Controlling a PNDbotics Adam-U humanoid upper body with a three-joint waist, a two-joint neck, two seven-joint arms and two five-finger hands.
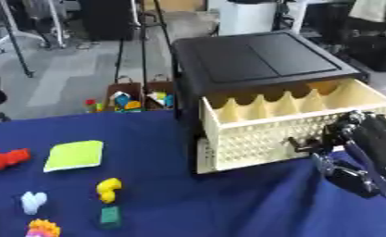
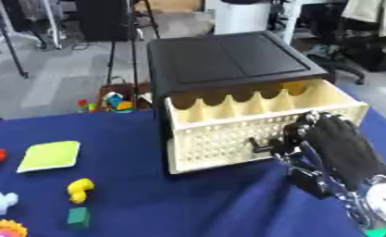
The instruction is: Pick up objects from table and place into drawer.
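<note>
Drawer (image 1: 293, 125): cream perforated plastic, pulled out of a black cabinet (image 1: 257, 60), scalloped dividers inside; contents not visible.
Right hand (image 2: 333, 143): fingers curled at the drawer's front handle (image 2: 258, 146).
Objects: yellow-green flat pad (image 1: 74, 155), yellow block (image 1: 108, 189), green cube (image 1: 110, 215) on blue cloth (image 1: 188, 203), left of drawer.

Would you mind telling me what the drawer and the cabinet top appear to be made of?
The drawer looks like cream moulded plastic, matte: its front is a perforated lattice, with scalloped dividers inside. The cabinet top seems dark plastic with a smooth, slightly glossy finish, though painted wood cannot be ruled out.
</note>
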